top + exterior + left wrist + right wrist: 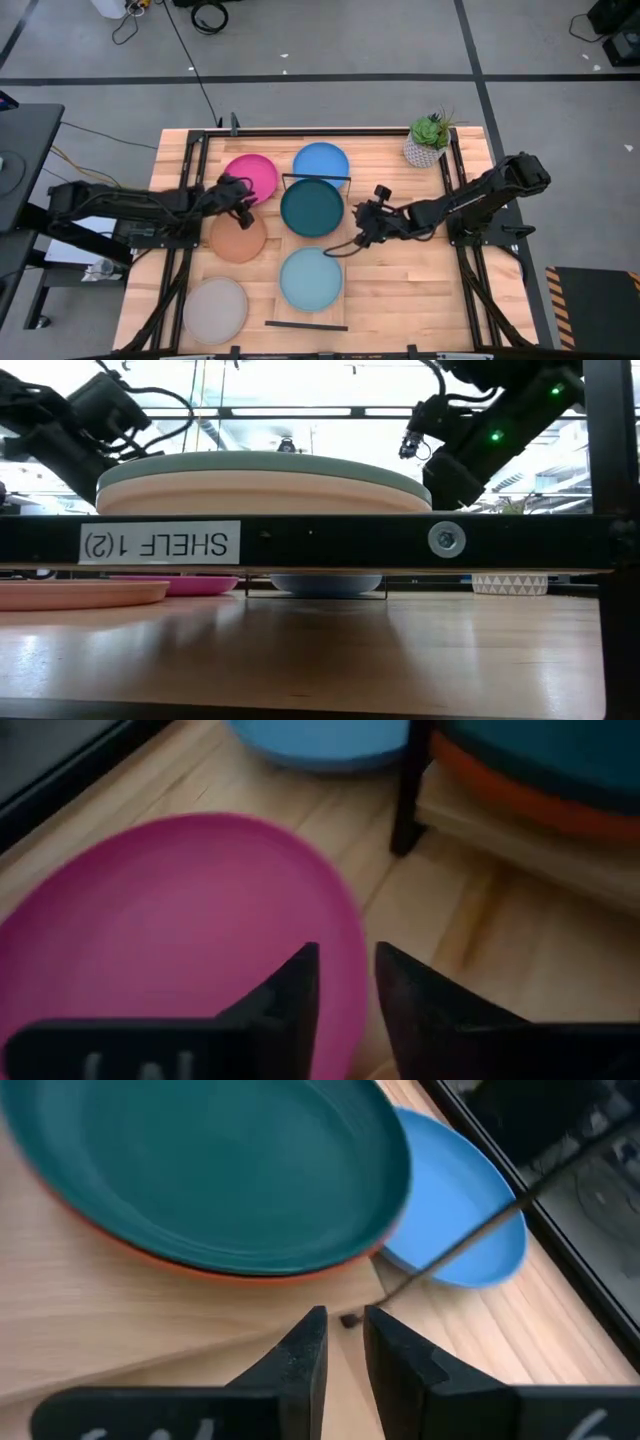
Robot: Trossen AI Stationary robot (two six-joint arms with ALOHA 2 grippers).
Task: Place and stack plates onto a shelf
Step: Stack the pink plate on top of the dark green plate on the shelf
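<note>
The shelf (338,250) runs from the table's far side toward its near edge. A dark teal plate (312,208) lies on an orange plate (215,1270) at its far end. A light blue plate (311,278) lies on a cream plate (265,498) at its near end. The pink (252,176), blue (321,161), tan (238,240) and grey (215,308) plates lie flat on the table. My left gripper (241,199) hovers over the pink plate's (170,920) near rim, open by a narrow gap. My right gripper (361,226), also narrowly open, hangs right of the teal plate (210,1170).
A white plant pot (427,142) stands at the far right corner. Black frame rails (463,230) run along both table sides. The shelf's far wire frame (317,178) stands between the blue and teal plates. Bare wood (400,290) lies right of the shelf.
</note>
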